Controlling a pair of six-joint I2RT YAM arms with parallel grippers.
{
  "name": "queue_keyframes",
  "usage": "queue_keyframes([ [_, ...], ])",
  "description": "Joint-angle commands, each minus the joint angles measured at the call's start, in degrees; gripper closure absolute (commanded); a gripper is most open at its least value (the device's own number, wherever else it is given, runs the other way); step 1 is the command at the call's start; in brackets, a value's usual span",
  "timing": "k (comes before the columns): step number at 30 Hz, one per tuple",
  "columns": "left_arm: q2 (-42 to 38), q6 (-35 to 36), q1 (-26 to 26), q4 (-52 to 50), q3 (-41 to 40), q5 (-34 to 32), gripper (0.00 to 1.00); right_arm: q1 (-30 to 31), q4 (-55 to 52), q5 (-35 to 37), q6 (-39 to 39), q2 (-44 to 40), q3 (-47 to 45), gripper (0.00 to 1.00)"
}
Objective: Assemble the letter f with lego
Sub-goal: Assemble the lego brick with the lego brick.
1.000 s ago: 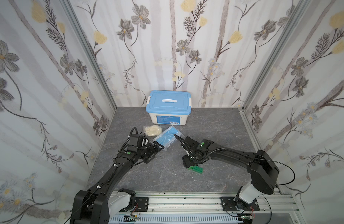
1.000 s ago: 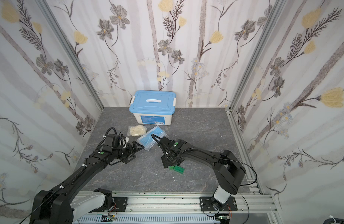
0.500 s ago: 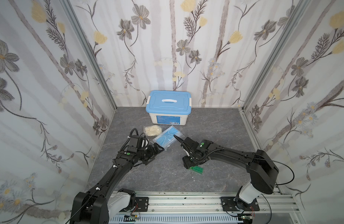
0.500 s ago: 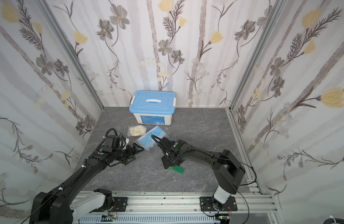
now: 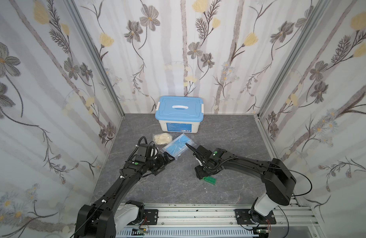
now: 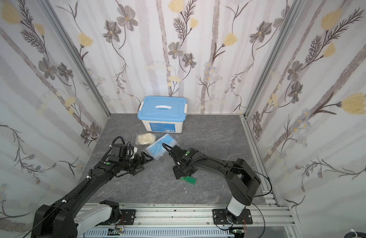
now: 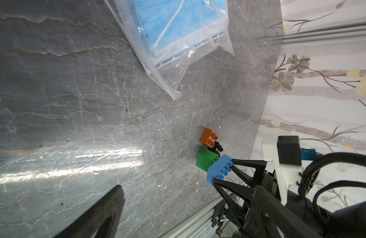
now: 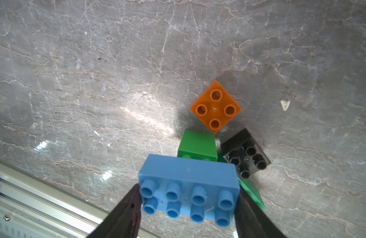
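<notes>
The right gripper [image 8: 188,194] clamps the glossy blue eight-stud brick [image 8: 188,177] by its short ends just over a smooth green brick [image 8: 196,144], beside a square four-stud orange brick [image 8: 215,107] and a black brick [image 8: 245,153] on the veined grey tabletop [image 8: 95,82], while the left gripper [image 5: 166,165] gapes wide, empty.

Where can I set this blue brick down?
Bare: table between left gripper and the bricks, toward the front rail; also between box and right arm. Crowded: those bricks beside your blue brick, and the mask pack.
</notes>
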Motion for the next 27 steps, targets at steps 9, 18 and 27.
queue_keyframes([
  [9, -7.4, 2.8, -0.3, -4.0, 0.6, 7.1, 0.0, -1.0, 2.2, -2.2, -0.9, 0.9, -0.3, 0.34],
  [18, -13.1, 6.1, -0.3, -12.6, 4.3, 7.1, 0.0, -1.7, 2.1, -3.2, -1.7, 1.7, -0.2, 0.35],
  [27, -12.9, 7.3, -0.3, -13.2, 4.4, 7.3, 0.0, -1.7, 2.0, -3.7, -2.4, 1.9, -0.4, 0.35],
])
